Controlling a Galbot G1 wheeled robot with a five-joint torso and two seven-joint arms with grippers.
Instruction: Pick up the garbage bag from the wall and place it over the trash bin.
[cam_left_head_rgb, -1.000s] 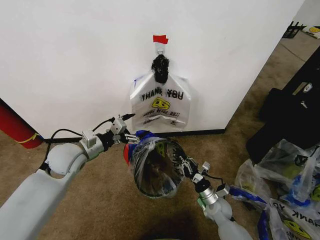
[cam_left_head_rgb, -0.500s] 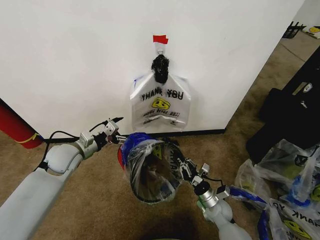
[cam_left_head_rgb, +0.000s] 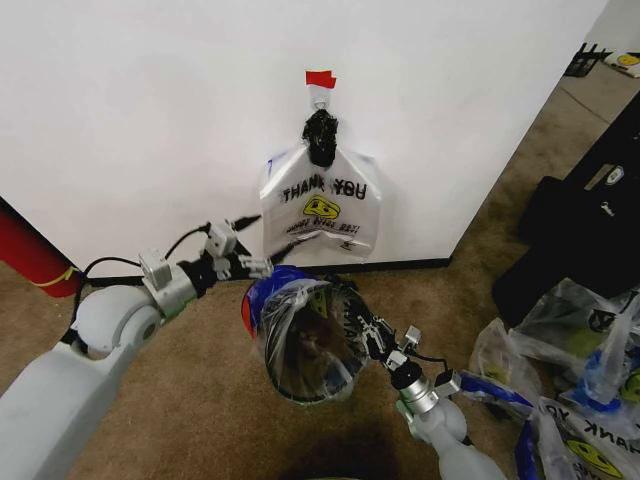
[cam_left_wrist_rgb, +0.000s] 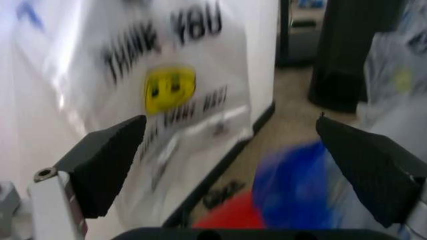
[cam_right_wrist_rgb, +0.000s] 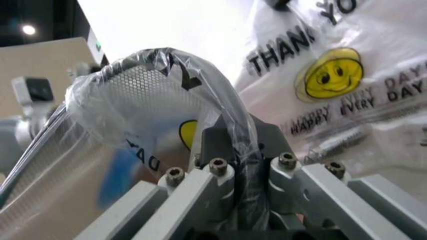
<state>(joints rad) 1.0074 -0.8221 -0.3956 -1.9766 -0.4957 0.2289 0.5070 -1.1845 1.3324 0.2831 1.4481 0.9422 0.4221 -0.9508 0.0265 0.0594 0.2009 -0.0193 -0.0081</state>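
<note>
Left hand (cam_left_head_rgb: 262, 267) drawn back from the bin's edge toward the wall (cam_left_head_rgb: 150, 120), fingers spread and empty, right hand (cam_left_head_rgb: 362, 330) pinching garbage bag (cam_left_head_rgb: 300, 325) plastic against the trash bin (cam_left_head_rgb: 312, 350) rim, bag stretched over the bin, another printed bag (cam_left_head_rgb: 322, 205) hanging on the wall

Head camera looks forward and down from above both arms onto the wall (cam_left_head_rgb: 150, 100) and carpet; left wrist camera faces the wall between its own wide-set fingers (cam_left_wrist_rgb: 107, 160), close; right wrist camera sits tight against the trash bin (cam_right_wrist_rgb: 167, 90) rim; all three share the hanging garbage bag (cam_left_head_rgb: 322, 205).
</note>
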